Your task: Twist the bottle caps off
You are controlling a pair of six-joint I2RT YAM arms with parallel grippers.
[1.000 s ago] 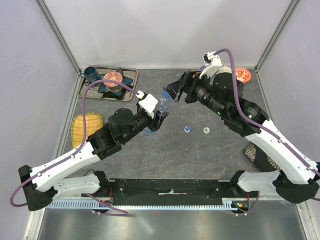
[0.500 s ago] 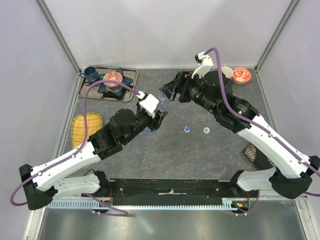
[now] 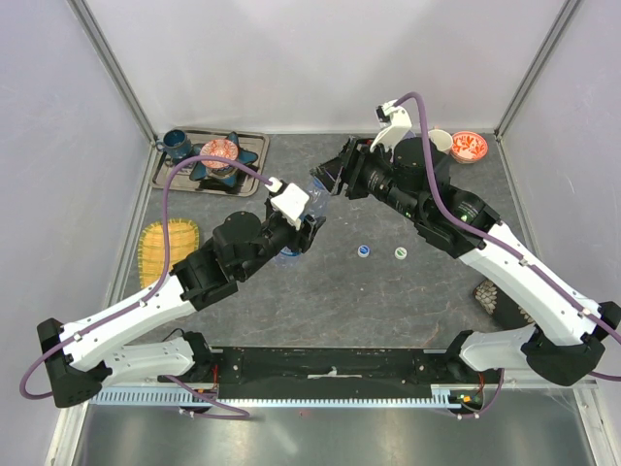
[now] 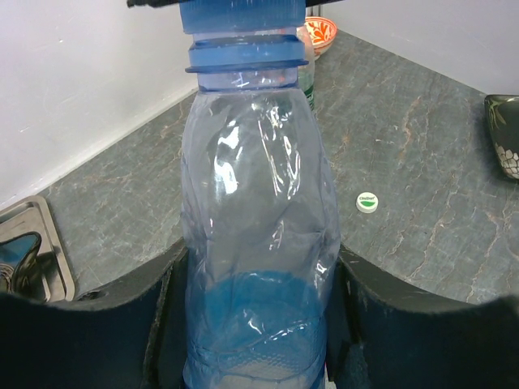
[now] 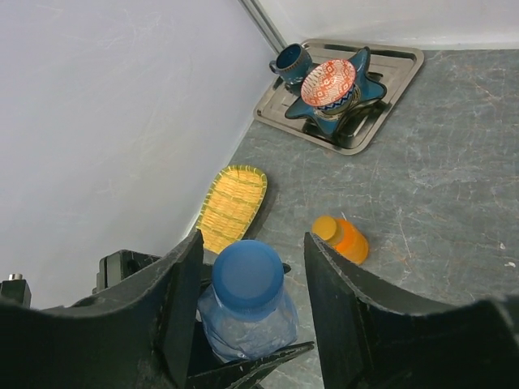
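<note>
Two bottles show: a blue bottle (image 4: 259,243) and an orange bottle (image 5: 347,239). Two loose caps: a blue cap (image 3: 362,251) and a green cap (image 3: 400,253). Two bowls: a near bowl (image 3: 219,150) and a far bowl (image 3: 470,146). One tray (image 3: 257,138), one mug (image 3: 177,144), one mat (image 3: 167,248).

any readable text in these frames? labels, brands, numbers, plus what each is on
Nothing here can be read as text.
Green print on the white loose cap: too blurred to read.
Top of the blue-topped loose cap: too small to tell any marking.
Side of the blue-tinted bottle facing the left wrist camera: no label or print.
</note>
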